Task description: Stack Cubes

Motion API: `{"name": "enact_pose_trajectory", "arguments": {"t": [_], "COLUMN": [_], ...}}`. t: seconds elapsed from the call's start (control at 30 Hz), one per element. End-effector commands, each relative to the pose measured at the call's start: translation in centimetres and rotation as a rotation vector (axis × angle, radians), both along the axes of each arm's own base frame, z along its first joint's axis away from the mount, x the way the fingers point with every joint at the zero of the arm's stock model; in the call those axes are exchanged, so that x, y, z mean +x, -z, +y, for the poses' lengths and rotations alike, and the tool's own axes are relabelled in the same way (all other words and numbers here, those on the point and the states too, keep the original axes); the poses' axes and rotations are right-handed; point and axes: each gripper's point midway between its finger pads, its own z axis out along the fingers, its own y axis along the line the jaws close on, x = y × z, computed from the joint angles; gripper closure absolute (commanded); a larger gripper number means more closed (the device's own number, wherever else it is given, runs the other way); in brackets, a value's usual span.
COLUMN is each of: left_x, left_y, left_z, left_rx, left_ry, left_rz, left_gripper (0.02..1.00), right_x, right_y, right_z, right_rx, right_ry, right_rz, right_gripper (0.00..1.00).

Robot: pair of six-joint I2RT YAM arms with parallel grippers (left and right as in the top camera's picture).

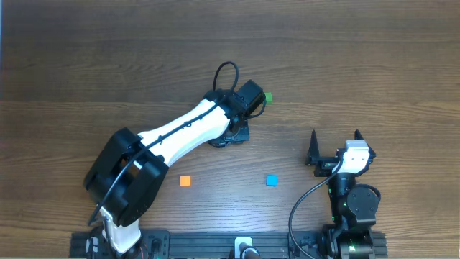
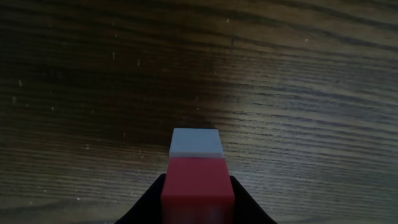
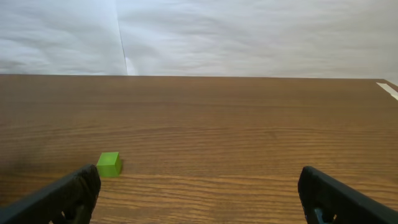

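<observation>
Red cube (image 2: 198, 186) between left fingers (image 2: 247, 209); white cube (image 2: 196, 142) beyond

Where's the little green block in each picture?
Top view: the green cube sits just above the middle, beside the left arm's wrist.
Left wrist view: not in it; the left gripper grips a red cube here.
Right wrist view: the green cube lies just beyond one finger of the right gripper.
Shared landmark: the open right gripper, facing the cube.
</observation>
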Motion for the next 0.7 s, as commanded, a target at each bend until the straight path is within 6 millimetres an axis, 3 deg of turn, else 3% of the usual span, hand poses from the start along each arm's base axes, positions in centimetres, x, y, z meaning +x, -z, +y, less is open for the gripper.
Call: {"name": "enact_pose_trajectory", "arguments": {"t": [0.03,0.2,0.5,0.7], "left_x": [-0.46,-0.45,-0.24,-0.19], "left_y": [0.83,0.84,0.82,0.82], "left_z": [0.14,0.14,0.11,0.16], "left_rx": [0.010,0.011,0.011,0.014], "left_ry": [-0.011,-0.012,-0.012,-0.013], "left_rz": [0.022,0.021,0.011,0.008], "left_gripper": [0.978,0.974,0.844,0.831], "right_x": [0.00,0.00,0.00,0.00], "right_y": [0.17,0.17,0.17,0.17], "right_z": [-0.01,-0.01,-0.01,-0.01], "right_rx": [-0.004,-0.004,-0.004,-0.004], "right_ry": [-0.003,-0.003,-0.003,-0.003], "right_rz": [-0.002,-0.002,-0.002,-0.002], "right_gripper": [0.009,0.007,0.009,0.007]}}
